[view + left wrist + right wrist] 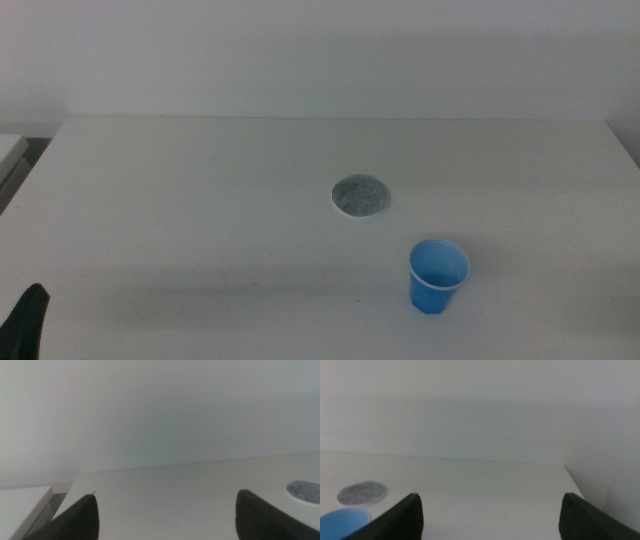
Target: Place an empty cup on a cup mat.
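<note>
The blue cup [438, 276] stands upright on the white table, front right of centre. The grey speckled cup mat [360, 196] lies flat a little behind and left of it, apart from it. My left gripper [165, 515] is open and empty; one dark jaw shows at the bottom left corner of the middle view [25, 320]. The mat shows at the edge of the left wrist view [305, 492]. My right gripper [490, 515] is open and empty, out of the middle view. The right wrist view shows the mat [361, 492] and the cup's rim [345, 521].
The white table [200, 200] ends at a back edge against a pale wall. A second white surface [10, 150] stands beside the table's left edge, with a dark gap between.
</note>
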Motion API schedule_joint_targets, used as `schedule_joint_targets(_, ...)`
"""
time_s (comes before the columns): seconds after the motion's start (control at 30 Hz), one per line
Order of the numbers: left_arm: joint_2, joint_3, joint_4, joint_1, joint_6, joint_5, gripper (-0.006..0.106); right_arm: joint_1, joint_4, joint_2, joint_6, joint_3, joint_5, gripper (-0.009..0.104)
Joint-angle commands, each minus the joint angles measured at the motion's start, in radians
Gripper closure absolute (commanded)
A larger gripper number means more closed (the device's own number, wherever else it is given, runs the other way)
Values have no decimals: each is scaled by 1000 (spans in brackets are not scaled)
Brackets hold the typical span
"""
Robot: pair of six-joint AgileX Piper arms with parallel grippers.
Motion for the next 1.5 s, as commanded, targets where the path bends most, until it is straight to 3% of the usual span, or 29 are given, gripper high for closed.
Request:
schedule_joint_targets(0.0,-4,0,-7,-2,-3,-12,7,-6,-1,-5,3,4,-39,4)
schedule_joint_targets(0.1,-4,0,-7,-2,-3,-12,7,-6,19,34,87,-6,-77,4)
schedule_joint_targets(0.23,-4,0,-7,-2,-3,-12,7,-6,19,207,123,-159,71,4)
schedule_joint_targets(0.33,-4,0,-7,-2,-3,-12,7,-6,19,349,126,-314,246,4)
schedule_joint_targets(0.5,-4,0,-7,-2,-3,-12,7,-6,47,561,126,-620,681,4)
schedule_joint_targets(0.63,-4,0,-7,-2,-3,-12,7,-6,47,647,126,-788,864,4)
schedule_joint_targets(0.87,-4,0,-7,-2,-3,-12,7,-6,85,657,182,-854,860,4)
schedule_joint_targets(1.07,-4,0,-7,-2,-3,-12,7,-6,190,700,144,-855,901,4)
schedule_joint_targets(1.2,-4,0,-7,-2,-3,-12,7,-6,297,809,48,-885,998,4)
schedule_joint_targets(1.33,-4,0,-7,-2,-3,-12,7,-6,301,913,93,-918,988,4)
schedule_joint_targets(1.47,-4,0,-7,-2,-3,-12,7,25,235,1043,197,-968,988,5)
